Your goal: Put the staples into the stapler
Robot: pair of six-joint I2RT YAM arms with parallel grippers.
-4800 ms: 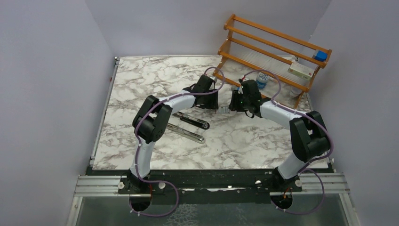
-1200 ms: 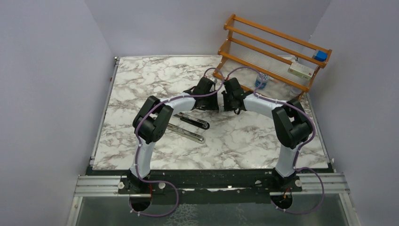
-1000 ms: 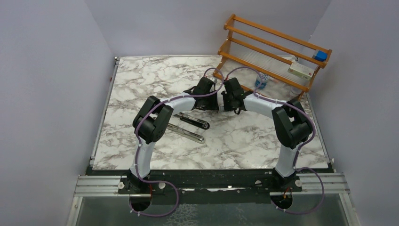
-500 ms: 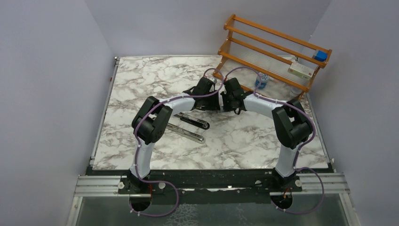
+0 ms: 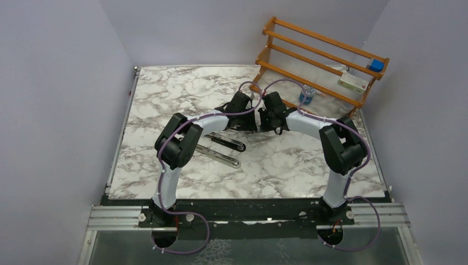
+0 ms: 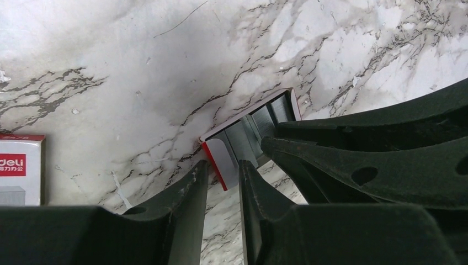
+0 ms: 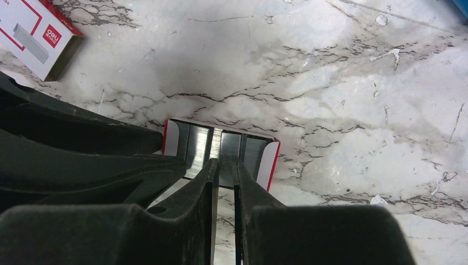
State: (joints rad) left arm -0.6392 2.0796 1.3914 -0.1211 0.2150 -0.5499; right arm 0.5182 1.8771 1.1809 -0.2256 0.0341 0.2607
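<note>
Silver staple strips [image 7: 198, 146] are packed in the open red-and-white tray [image 7: 270, 157], which is set on the marble table [image 5: 165, 99] with its long axis from 9 to 3 o'clock in the right wrist view. One strip appears nipped by the narrowly closed right gripper [image 7: 225, 164]. The tray's 9 o'clock end is being closed on by the left gripper [image 6: 223, 170]. Seen from overhead, the stapler [image 5: 227, 143] lies at 8 o'clock from both grippers, its length running 10 to 4 o'clock, nearer the left arm; the strip would have to be carried that way.

Robot lab: walled marble tabletop [image 5: 165, 94]
</note>
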